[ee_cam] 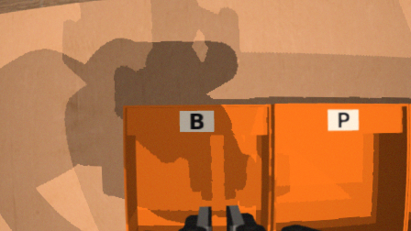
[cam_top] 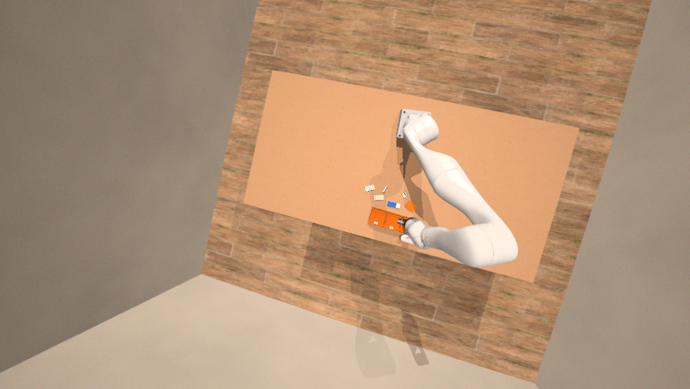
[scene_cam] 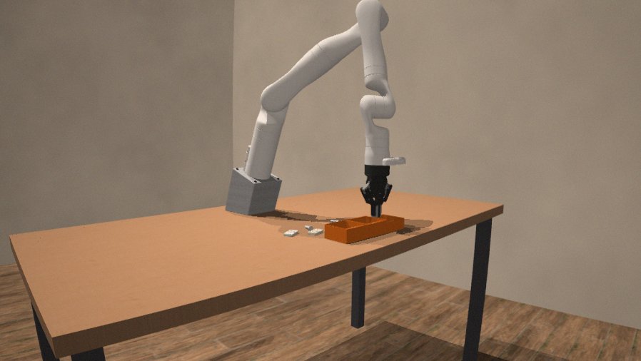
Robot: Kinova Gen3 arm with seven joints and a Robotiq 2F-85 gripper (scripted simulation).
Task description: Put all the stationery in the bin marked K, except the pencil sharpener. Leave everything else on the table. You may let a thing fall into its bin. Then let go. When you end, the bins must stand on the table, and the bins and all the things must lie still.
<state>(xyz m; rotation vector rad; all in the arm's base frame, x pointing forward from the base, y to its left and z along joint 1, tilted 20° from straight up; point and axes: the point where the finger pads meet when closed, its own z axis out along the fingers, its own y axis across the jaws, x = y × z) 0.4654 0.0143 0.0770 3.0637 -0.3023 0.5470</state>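
My gripper [scene_cam: 375, 210] [cam_top: 401, 222] hangs just above the orange row of bins [scene_cam: 364, 227], over its right end. In the wrist view the fingers stand close together with nothing between them, over the bin marked B [ee_cam: 196, 121]. The bin marked P [ee_cam: 343, 120] is beside it. Both look empty. A label K is not in view. On the table behind the bins lie a blue and white block [cam_top: 393, 204], an orange flat piece [cam_top: 410, 205] and a small white piece [cam_top: 403, 194].
Two white domino-like tiles [cam_top: 369, 187] [cam_top: 379, 197] and a small pale bolt-like piece [cam_top: 384, 189] lie left of the blue block. The arm's grey base [scene_cam: 252, 195] stands at the back. The bins sit close to the table's front edge.
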